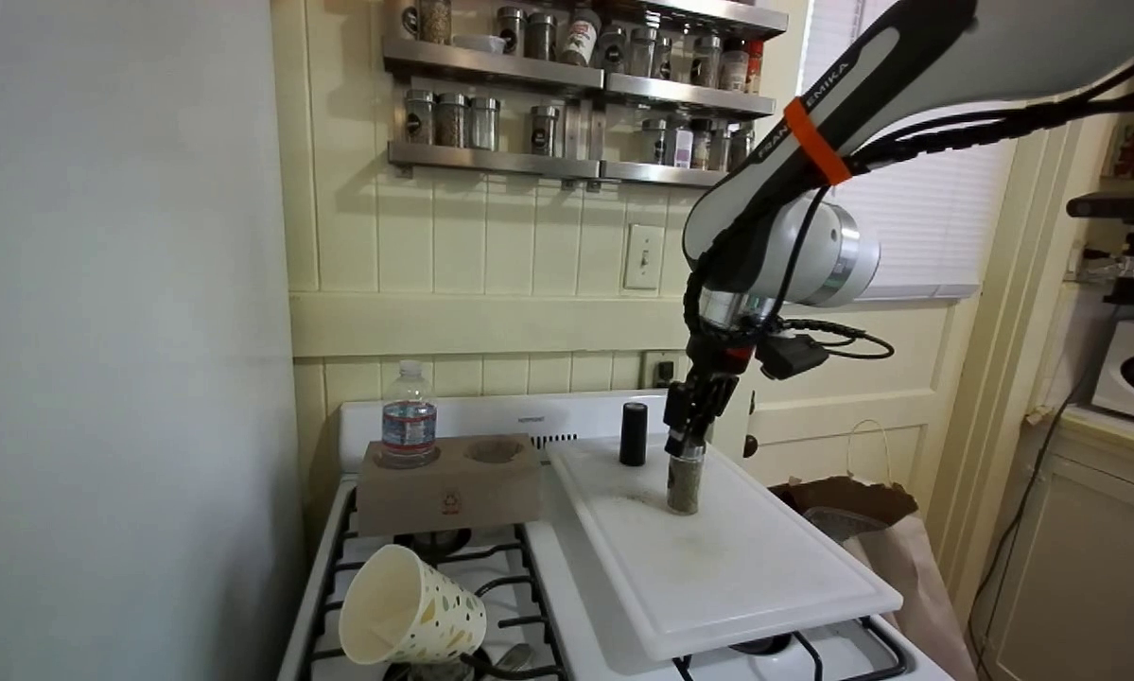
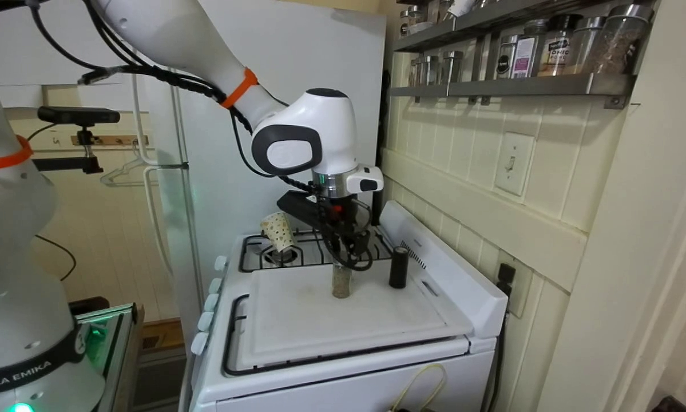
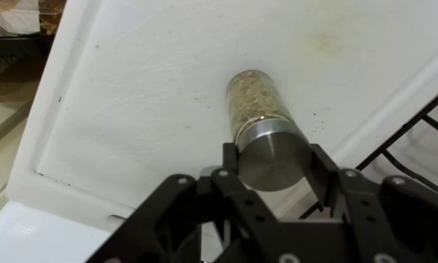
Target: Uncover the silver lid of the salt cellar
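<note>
Gripping lid (image 3: 271,160) well inside board (image 1: 746,567) edges.

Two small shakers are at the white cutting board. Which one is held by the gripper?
The see-through shaker: the gripper is closed on its silver lid. The black shaker stands apart, untouched by the fingers.

The gripper (image 3: 275,162) holds the lid (image 3: 271,157), a finger (image 3: 230,159) against either side of it. The lid caps the shaker (image 3: 257,106), whose clear body, filled with pale tan flakes (image 3: 251,89), stands on the board (image 3: 160,109). Dark specks (image 3: 314,114) and a yellowish stain (image 3: 324,43) mark the board. At right, just beyond its edge, runs a grate (image 3: 405,126).
</note>
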### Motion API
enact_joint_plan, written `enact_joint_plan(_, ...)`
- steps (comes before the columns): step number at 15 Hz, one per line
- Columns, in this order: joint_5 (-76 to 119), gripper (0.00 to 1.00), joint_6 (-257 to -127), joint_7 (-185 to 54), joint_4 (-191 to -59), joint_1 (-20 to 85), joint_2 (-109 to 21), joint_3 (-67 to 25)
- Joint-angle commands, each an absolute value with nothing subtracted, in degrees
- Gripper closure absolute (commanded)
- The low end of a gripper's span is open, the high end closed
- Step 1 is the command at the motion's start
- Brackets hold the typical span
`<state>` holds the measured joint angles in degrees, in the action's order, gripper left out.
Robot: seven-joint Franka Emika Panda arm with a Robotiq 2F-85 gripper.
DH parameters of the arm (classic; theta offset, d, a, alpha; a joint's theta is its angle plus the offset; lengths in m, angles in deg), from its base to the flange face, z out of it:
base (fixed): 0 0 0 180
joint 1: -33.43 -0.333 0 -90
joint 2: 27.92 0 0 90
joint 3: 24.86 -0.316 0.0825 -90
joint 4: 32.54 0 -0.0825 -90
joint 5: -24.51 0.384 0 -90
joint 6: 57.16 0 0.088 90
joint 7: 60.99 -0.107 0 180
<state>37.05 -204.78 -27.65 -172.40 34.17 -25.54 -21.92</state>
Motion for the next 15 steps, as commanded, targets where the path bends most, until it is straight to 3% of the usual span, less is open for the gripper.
enact_joint_plan(1, 41.4, 0.75, -205.2, -19.7, -173.5, 33.6, -25.7, -21.9)
enact_joint_plan(15, 38.9, 0.75, -201.9, 6.6, -172.6, 34.2, -26.1, -21.6)
